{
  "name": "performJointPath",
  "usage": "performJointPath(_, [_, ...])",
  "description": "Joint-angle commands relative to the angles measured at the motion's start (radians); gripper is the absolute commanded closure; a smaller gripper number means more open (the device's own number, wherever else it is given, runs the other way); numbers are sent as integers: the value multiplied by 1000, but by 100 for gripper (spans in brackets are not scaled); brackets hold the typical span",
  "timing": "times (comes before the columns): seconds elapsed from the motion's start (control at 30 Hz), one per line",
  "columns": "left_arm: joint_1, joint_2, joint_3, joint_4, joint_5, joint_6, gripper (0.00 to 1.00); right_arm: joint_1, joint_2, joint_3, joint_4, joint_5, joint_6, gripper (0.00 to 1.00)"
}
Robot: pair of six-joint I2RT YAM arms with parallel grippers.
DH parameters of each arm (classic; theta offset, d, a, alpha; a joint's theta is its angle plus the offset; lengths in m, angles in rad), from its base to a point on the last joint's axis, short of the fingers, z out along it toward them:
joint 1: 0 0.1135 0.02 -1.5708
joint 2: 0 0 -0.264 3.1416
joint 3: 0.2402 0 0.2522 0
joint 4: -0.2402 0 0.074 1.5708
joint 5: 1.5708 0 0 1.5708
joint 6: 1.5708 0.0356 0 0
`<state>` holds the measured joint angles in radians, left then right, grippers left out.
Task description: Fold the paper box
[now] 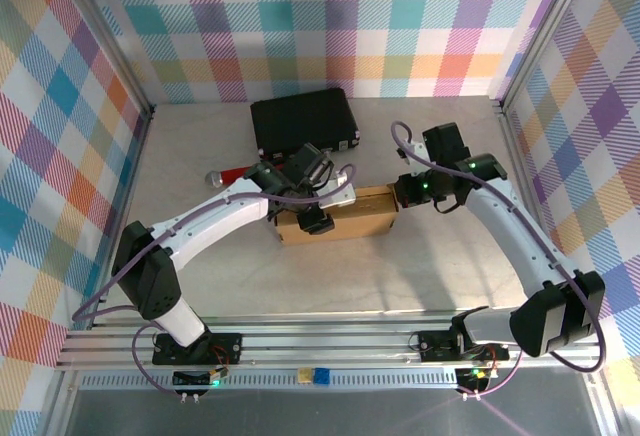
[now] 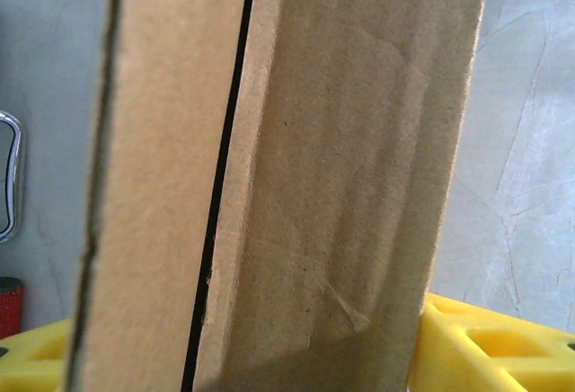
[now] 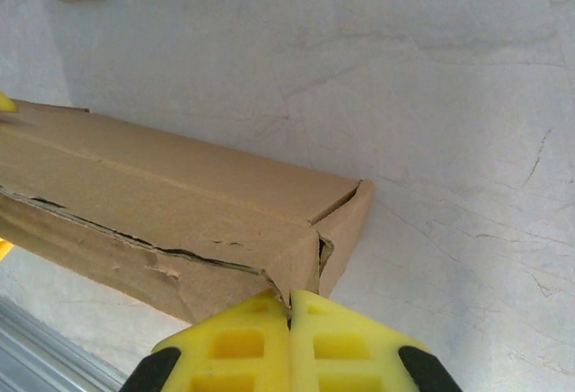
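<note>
At mid-table, left hand (image 1: 316, 222) clasps paper box (image 1: 362, 214); closed right hand (image 3: 289, 309) abuts it.

Walls (image 1: 340, 16): pastel plaid cloth on three sides, framed by bare metal posts (image 1: 108, 41); table (image 1: 200, 166): pale grey top, faint veins and hairline cracks, matte; slotted metal rail (image 1: 330, 341) along near edge; light even, shadows soft.
</note>
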<state>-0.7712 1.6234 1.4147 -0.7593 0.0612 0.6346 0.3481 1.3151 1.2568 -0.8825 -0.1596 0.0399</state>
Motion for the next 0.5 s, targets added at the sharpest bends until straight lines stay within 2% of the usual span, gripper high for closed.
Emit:
performJointPath(0.0, [17, 13, 38, -12, -8, -42, 35, 9, -28, -41, 61, 2, 53, 100])
performJointPath(0.47, [29, 40, 62, -15, -30, -53, 33, 11, -32, -124, 191, 43, 190, 100])
